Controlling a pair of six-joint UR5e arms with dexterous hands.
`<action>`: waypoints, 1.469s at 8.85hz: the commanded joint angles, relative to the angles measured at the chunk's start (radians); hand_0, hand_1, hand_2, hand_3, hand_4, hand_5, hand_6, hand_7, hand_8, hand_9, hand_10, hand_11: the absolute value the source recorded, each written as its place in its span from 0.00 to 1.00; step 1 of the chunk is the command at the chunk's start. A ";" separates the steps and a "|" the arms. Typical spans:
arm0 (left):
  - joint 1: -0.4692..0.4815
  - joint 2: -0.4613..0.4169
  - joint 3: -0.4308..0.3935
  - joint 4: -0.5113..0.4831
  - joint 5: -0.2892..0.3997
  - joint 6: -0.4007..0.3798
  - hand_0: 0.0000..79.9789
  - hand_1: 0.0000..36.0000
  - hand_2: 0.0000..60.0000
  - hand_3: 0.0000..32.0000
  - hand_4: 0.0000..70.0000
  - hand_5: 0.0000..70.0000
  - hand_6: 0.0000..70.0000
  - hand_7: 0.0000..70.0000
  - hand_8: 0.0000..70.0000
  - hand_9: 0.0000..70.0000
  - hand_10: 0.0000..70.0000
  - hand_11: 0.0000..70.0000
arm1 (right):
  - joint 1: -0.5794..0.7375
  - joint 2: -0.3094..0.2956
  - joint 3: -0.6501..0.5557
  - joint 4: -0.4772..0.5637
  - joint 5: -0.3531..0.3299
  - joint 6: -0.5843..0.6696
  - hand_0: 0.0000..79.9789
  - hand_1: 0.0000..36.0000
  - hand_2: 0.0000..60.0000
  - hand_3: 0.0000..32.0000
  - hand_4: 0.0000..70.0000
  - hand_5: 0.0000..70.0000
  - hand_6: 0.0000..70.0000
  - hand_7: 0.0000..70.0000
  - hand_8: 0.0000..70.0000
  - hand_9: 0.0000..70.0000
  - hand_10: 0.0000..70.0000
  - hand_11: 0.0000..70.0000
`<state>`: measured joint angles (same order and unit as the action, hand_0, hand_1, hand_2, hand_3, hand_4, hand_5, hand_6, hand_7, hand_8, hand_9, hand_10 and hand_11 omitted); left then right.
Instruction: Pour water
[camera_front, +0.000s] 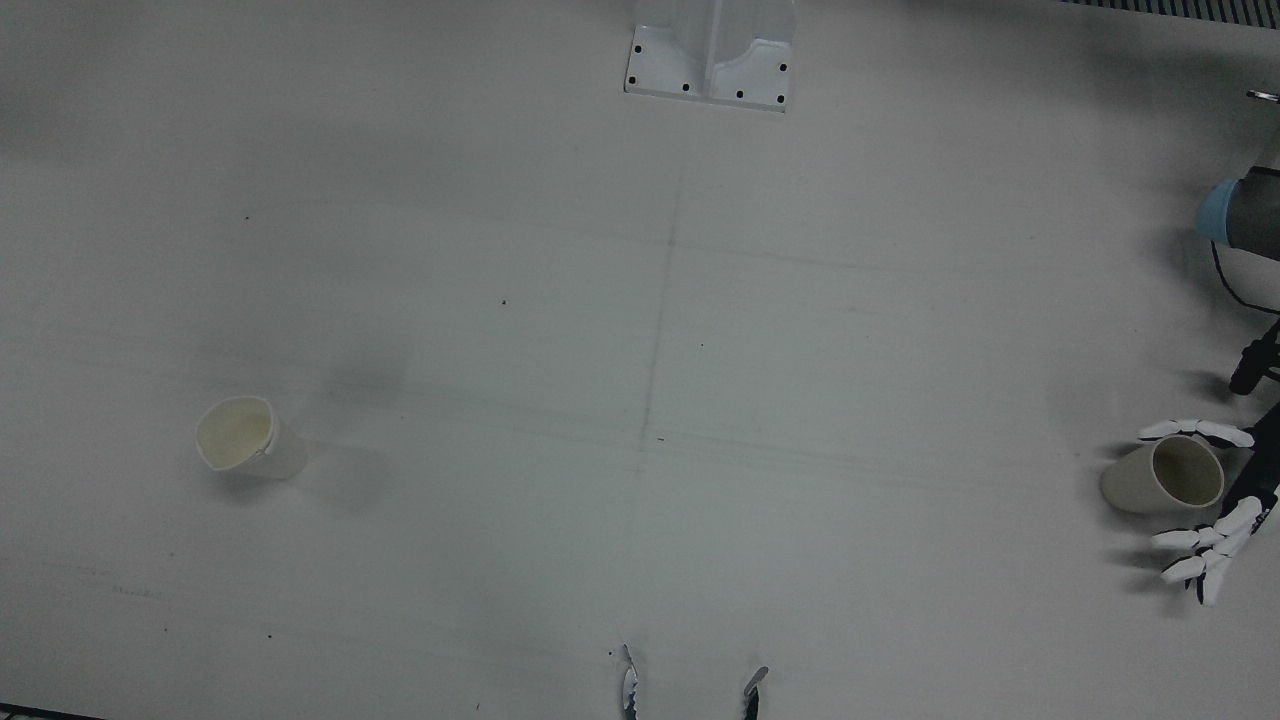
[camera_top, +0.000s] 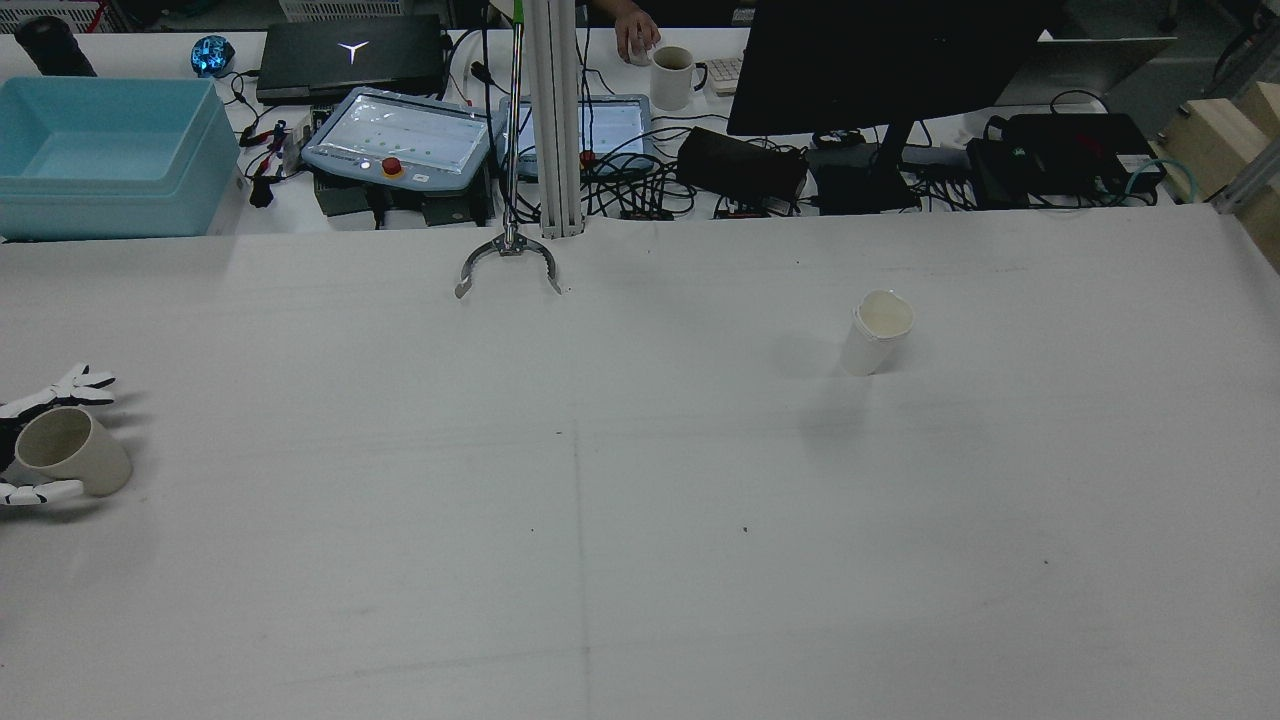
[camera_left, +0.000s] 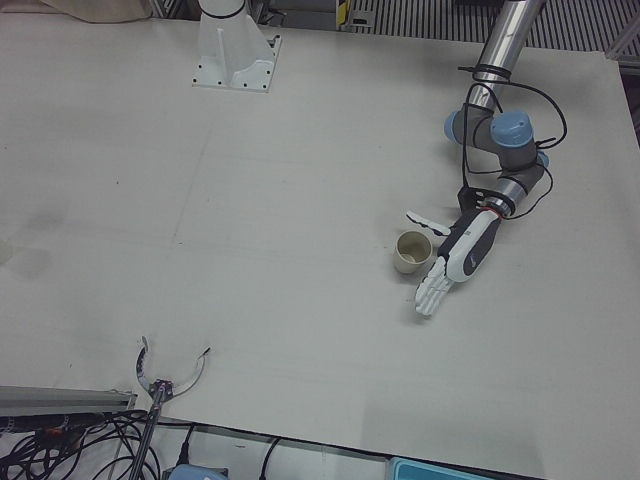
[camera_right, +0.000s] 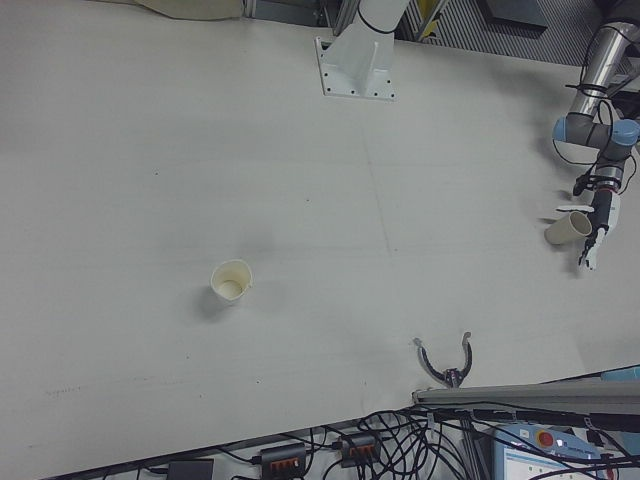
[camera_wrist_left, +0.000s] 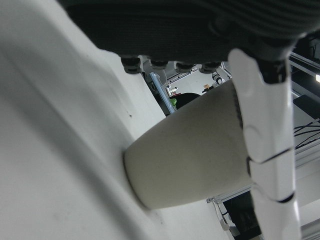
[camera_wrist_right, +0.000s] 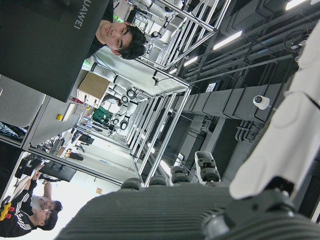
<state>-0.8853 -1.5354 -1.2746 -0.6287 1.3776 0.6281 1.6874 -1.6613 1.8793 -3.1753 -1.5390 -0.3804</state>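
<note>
A beige cup (camera_front: 1165, 477) stands near the table's edge on the robot's left side; it also shows in the rear view (camera_top: 72, 452), the left-front view (camera_left: 410, 251) and the right-front view (camera_right: 566, 228). My left hand (camera_front: 1215, 500) is open around it, with the thumb on one side and the other fingers (camera_front: 1205, 552) spread on the other. In the left hand view one finger (camera_wrist_left: 262, 150) lies along the cup's wall (camera_wrist_left: 195, 160). A white paper cup (camera_front: 250, 438) stands upright far off on the other half (camera_top: 877, 333). My right hand shows only in its own view, with a finger (camera_wrist_right: 295, 130) stretched out and holding nothing.
An arm pedestal (camera_front: 712, 55) is bolted at the table's robot side. A metal two-pronged bracket (camera_top: 508, 262) on a post sits at the operators' edge (camera_left: 165, 375). Screens, cables and a blue bin (camera_top: 105, 155) lie beyond that edge.
</note>
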 joint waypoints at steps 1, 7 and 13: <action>0.000 0.001 -0.006 0.001 0.000 -0.004 0.65 0.62 0.63 0.00 0.65 0.93 0.15 0.29 0.02 0.04 0.06 0.11 | 0.000 0.000 0.000 0.000 0.000 0.000 0.55 0.30 0.14 0.00 0.02 0.21 0.03 0.11 0.00 0.00 0.00 0.00; -0.003 0.008 -0.100 0.113 0.001 -0.094 0.65 0.53 0.59 0.00 0.74 1.00 0.35 0.50 0.07 0.13 0.12 0.19 | -0.002 0.002 -0.002 0.000 0.000 0.000 0.55 0.30 0.14 0.00 0.03 0.22 0.03 0.12 0.00 0.00 0.00 0.00; -0.015 0.028 -0.287 0.256 0.006 -0.148 0.67 0.44 0.26 0.00 0.77 1.00 0.37 0.56 0.09 0.16 0.14 0.22 | -0.229 0.018 -0.107 0.014 0.181 -0.003 0.53 0.27 0.15 0.00 0.00 0.39 0.14 0.28 0.05 0.07 0.02 0.04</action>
<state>-0.8963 -1.5120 -1.4988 -0.4270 1.3830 0.4960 1.6034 -1.6596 1.8341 -3.1674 -1.4631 -0.3865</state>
